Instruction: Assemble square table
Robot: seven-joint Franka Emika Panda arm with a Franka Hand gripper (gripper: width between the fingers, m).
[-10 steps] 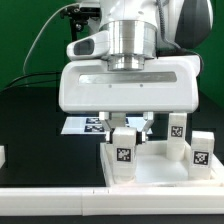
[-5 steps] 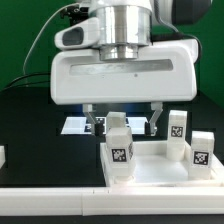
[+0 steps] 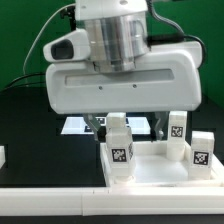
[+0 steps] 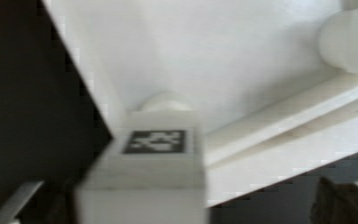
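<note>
Here the square panel (image 3: 160, 168) lies on the black table (image 3: 30, 125), near the white border strip (image 3: 60, 200) along the front edge, rim up. It is white plastic, smooth and matte, with a raised rim. Four short legs show standing on it: one at the near corner on the exterior view's left (image 3: 120, 148), and two on the exterior view's right, one farther back (image 3: 178, 128) and one nearer (image 3: 201, 148). Each is a blocky white post bearing a black-and-white tag. The fourth leg shows behind the near left one, so I judge the work well along, with all four legs standing and the seating of those in place unconfirmed. Behind, the marker board (image 3: 75, 126) lies flat. The gripper (image 3: 122, 124) hangs above the left leg with its fingers spread wide on either side, pinching nothing. In the wrist view that leg (image 4: 144, 170) rises squarely, tag facing the camera.
</note>
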